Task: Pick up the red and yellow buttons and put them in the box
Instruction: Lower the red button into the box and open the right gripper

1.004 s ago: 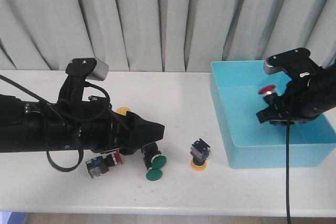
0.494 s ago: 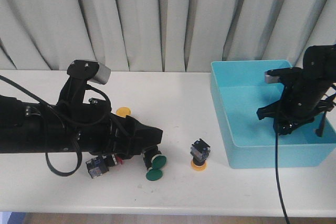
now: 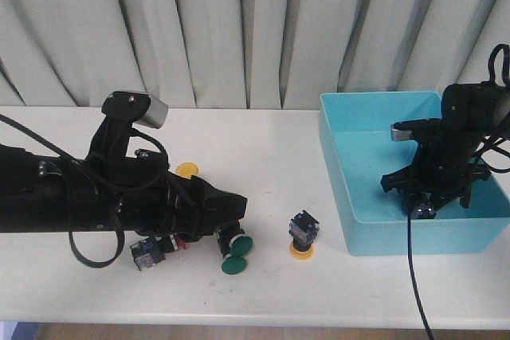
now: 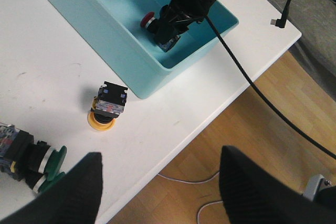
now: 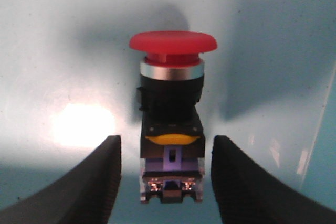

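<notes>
The red button (image 5: 172, 82) lies on its side on the floor of the turquoise box (image 3: 335, 166). My right gripper (image 5: 166, 142) is open astride its black and clear body, with a gap on each side. From the front, that gripper (image 3: 425, 199) points down inside the box and hides the button. The left wrist view shows the red button (image 4: 149, 20) beside the right fingers. A yellow button (image 3: 302, 237) stands upside down on its cap on the white table, left of the box. My left gripper (image 3: 237, 201) is open and holds nothing, left of the yellow button (image 4: 108, 106).
A green-capped switch (image 3: 232, 250) lies just under the left gripper's tip. A small dark red switch (image 3: 160, 246) sits beneath the left arm. A yellow round cap (image 3: 186, 170) peeks out behind that arm. The table's front edge (image 4: 173, 145) runs close to the yellow button.
The right gripper held the red button up above the box. It has since turned downward and dropped to the box floor, and its jaws have opened off the button. The left arm barely moved.
</notes>
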